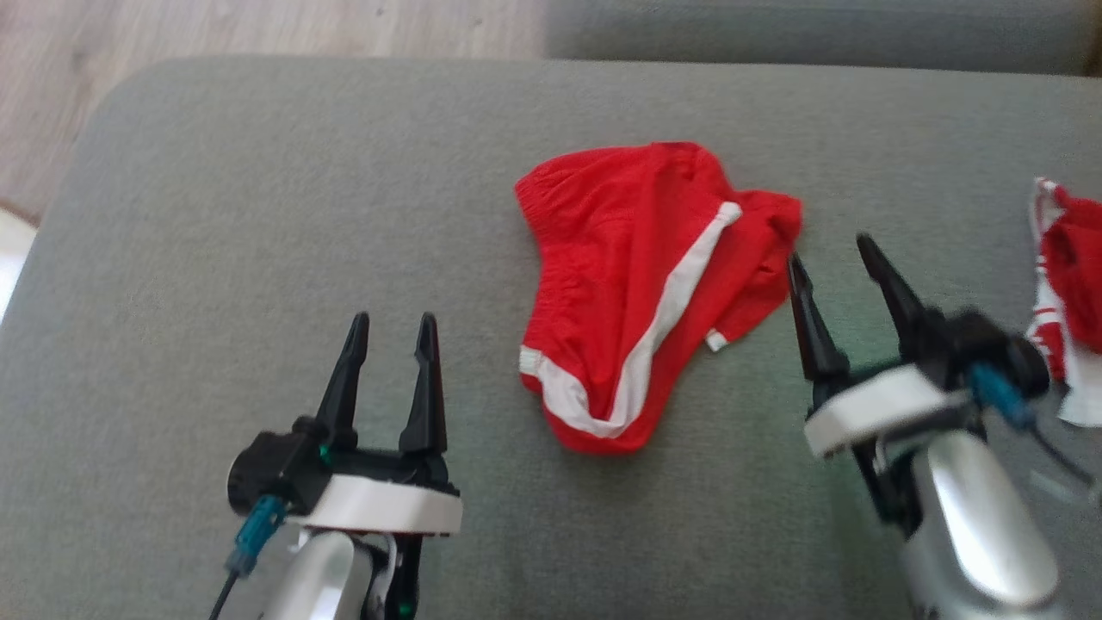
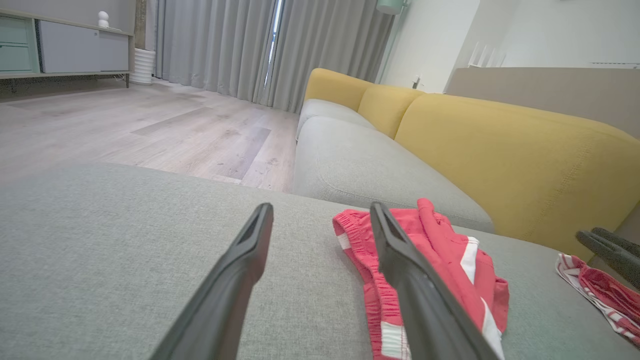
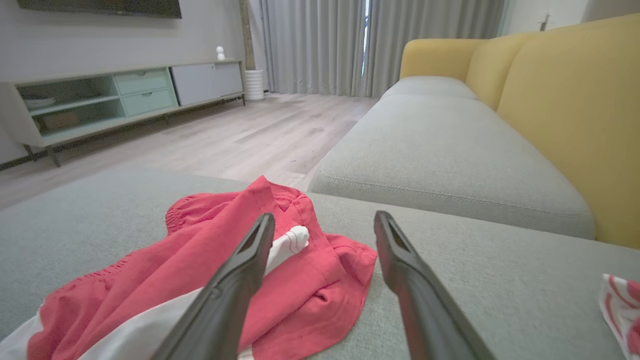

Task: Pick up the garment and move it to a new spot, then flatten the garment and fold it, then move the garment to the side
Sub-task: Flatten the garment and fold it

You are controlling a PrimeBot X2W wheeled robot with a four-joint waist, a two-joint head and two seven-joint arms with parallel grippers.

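Reaching up from the lower left of the head view, the left pincer (image 1: 393, 320) has its two long dark fingers parted and holds nothing. It stands over the wide grey fabric seat cushion (image 1: 215, 215), apart from the cloth. At the upper left of the frame, beyond the cushion, there is pale wooden floor (image 1: 258, 26).

In the centre of the frame lies the crumpled red garment with a white stripe (image 1: 628, 284). Its gathered waistband points to the upper left and its white-edged hem to the bottom. In the left wrist view this garment (image 2: 450, 250) is at the lower right, partly behind one finger of the pincer (image 2: 321, 207).

Right of the garment, the right pincer (image 1: 828, 250) is also released and empty. The tip of its finger nearer the centre is at the garment's right edge; if it touches, I cannot tell. In the right wrist view the garment (image 3: 320, 295) lies at the lower left, partly behind one finger of that pincer (image 3: 324, 216).

At the far right edge of the head view lies a second red and white striped cloth (image 1: 1067, 293), well apart from the garment.
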